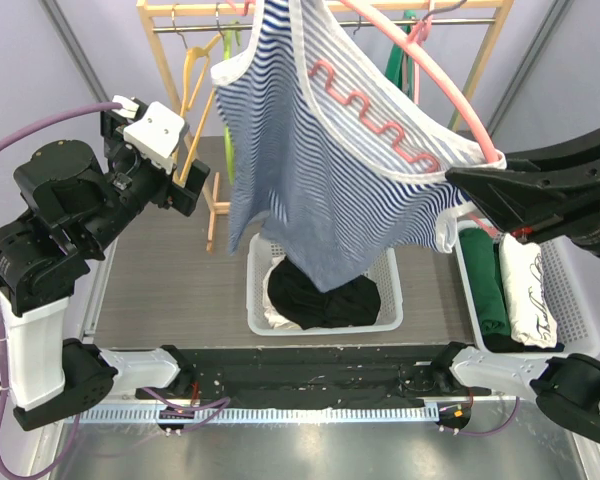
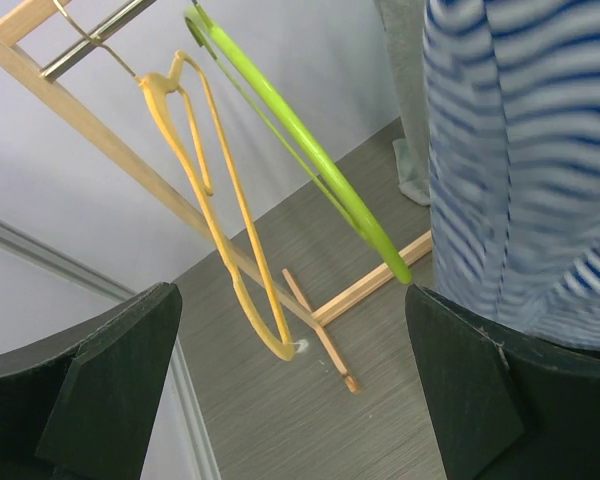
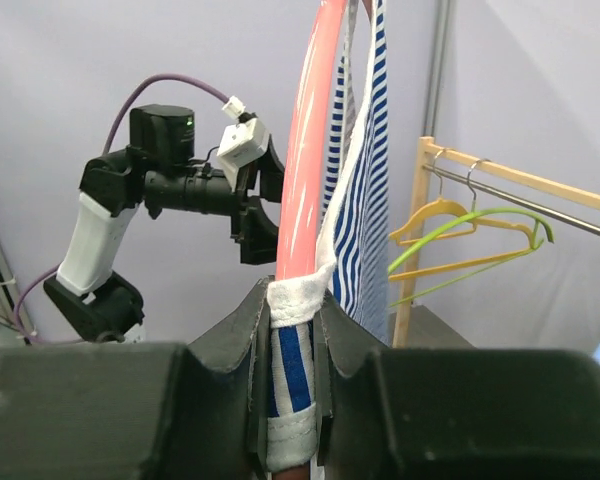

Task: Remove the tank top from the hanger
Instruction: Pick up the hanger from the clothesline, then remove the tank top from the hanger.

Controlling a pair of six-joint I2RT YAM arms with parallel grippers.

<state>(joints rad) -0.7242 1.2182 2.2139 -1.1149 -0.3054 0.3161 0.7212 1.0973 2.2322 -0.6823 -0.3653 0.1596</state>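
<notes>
A blue and white striped tank top [image 1: 300, 150] hangs draped over a pink hanger [image 1: 450, 85], which slopes from the rack down to the right. My right gripper [image 1: 460, 185] is shut on the tank top's white-edged strap [image 3: 292, 370] together with the end of the pink hanger [image 3: 310, 160]. My left gripper [image 1: 195, 190] is open and empty, raised at the left of the tank top [image 2: 530, 150], with a yellow hanger [image 2: 235, 230] and a green hanger [image 2: 310, 160] ahead of it.
A wooden rack [image 1: 170, 10] with a metal rail stands at the back; its foot [image 1: 215, 210] rests on the grey table. A white basket [image 1: 390, 305] with dark clothes sits under the tank top. Another basket [image 1: 570, 310] at right holds folded green and white clothes.
</notes>
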